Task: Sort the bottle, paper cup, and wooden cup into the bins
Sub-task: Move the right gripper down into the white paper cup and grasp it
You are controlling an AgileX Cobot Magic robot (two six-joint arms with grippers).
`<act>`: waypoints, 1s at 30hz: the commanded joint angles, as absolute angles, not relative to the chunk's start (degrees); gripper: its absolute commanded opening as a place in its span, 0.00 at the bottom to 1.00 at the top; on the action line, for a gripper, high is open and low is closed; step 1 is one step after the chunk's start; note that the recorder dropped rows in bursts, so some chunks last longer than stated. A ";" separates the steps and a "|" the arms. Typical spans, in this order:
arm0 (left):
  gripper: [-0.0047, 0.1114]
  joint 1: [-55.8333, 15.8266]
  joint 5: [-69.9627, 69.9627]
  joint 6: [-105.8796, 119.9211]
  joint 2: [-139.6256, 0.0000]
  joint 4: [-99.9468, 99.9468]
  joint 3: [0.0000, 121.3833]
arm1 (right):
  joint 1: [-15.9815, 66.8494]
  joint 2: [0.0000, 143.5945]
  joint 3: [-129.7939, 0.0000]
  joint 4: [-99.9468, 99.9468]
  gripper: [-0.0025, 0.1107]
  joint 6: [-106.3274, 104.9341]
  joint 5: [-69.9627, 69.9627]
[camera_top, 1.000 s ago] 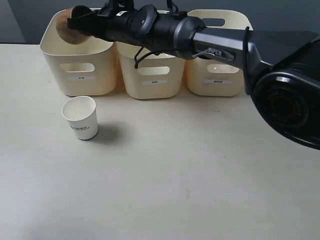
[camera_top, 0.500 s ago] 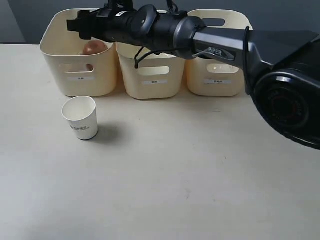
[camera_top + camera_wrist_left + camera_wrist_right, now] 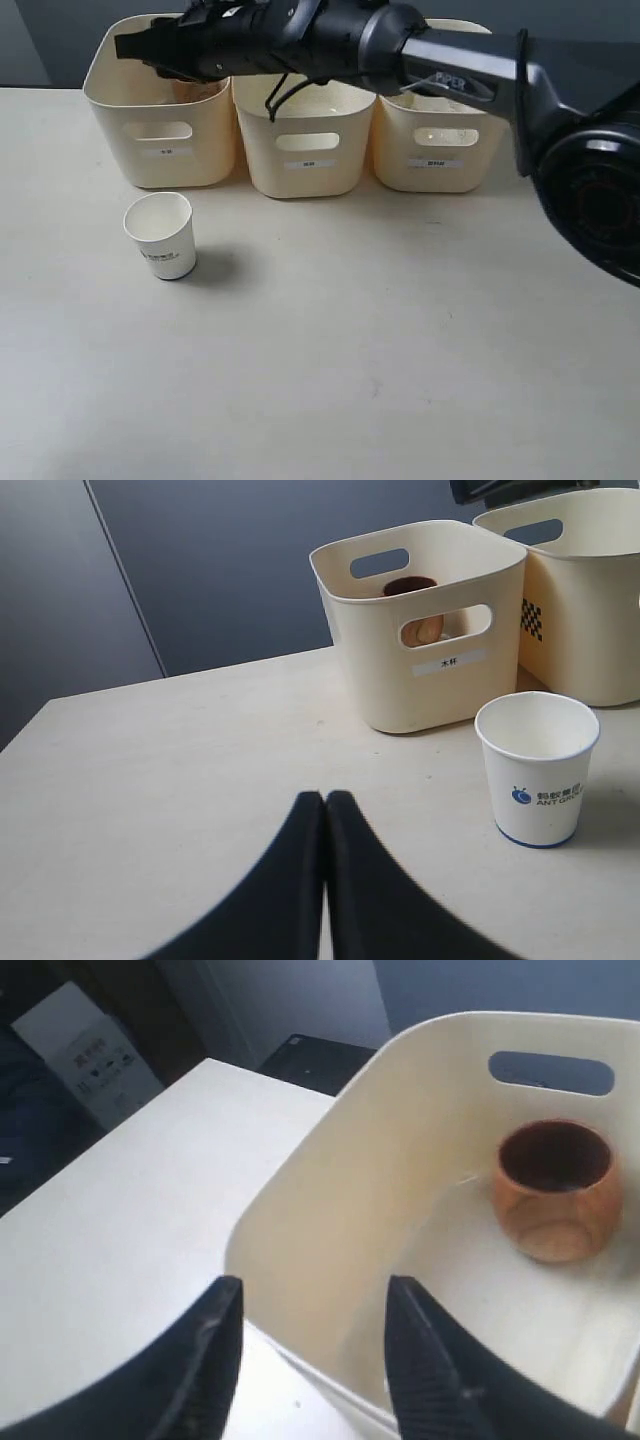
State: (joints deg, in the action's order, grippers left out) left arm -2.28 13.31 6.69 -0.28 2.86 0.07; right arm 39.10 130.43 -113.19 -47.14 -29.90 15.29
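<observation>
The wooden cup sits upright inside the left bin, apart from any gripper. It also shows over that bin's rim as the brown wooden cup in the left wrist view. My right gripper hangs open and empty over the left bin's far left rim, its arm reaching across all three bins. The white paper cup stands upright on the table in front of the left bin. My left gripper is shut on nothing, low over the table, a little short of the paper cup. The bottle is out of view.
The middle bin and the right bin stand in a row beside the left one at the table's back. The right arm's dark base fills the right edge. A dark wall rises behind the bins.
The wooden cup left my right gripper and dropped into the left bin. The open gripper then shifted further left, over the bin's rim. The paper cup has not moved.
</observation>
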 commanded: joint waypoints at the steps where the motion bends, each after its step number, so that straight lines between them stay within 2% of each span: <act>1: 0.04 -2.47 13.26 6.58 0.00 2.60 0.00 | 39.10 126.17 -113.70 -46.69 0.41 -29.95 23.76; 12: 0.04 -2.47 13.26 6.58 0.00 2.60 0.00 | 39.10 123.70 -113.70 -45.16 0.41 -27.54 46.14; 19: 0.04 -2.47 13.26 6.58 0.00 2.60 0.00 | 39.49 123.70 -113.70 -28.95 0.41 -12.10 52.64; 30: 0.04 -2.47 13.26 6.58 0.00 2.60 0.00 | 40.03 126.88 -113.30 -28.55 0.41 -9.02 57.18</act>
State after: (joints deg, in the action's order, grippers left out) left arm -2.28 13.31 6.69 -0.28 2.86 0.07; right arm 39.57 126.34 -113.34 -29.00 -9.19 57.32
